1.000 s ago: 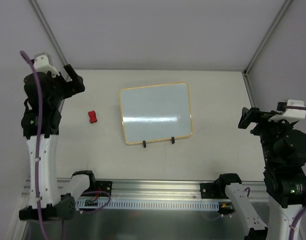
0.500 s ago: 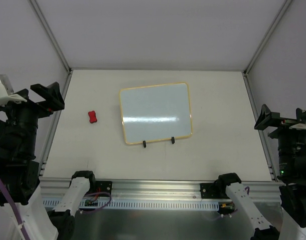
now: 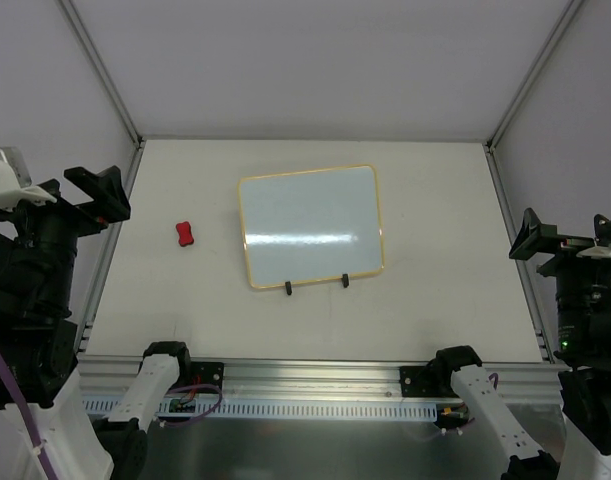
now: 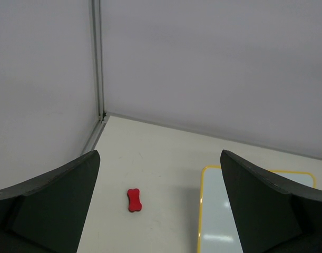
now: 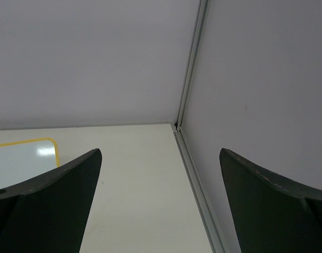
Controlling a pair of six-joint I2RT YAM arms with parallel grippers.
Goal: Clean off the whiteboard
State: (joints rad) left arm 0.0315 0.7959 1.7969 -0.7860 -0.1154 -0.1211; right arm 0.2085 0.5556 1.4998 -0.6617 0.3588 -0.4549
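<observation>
The whiteboard (image 3: 310, 225) lies on the tabletop (image 3: 435, 200), its face bare of writing, so erasing looks done. A red block (image 3: 184, 234) rests left of it. The left end effector (image 4: 159, 174) and right end effector (image 5: 161, 158) hang wide open and empty, well off either side of the whiteboard, probably parked to leave it unobstructed.

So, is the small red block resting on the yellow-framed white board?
No, the small red block lies to the left of the yellow-framed white board, clearly apart from it.
</observation>
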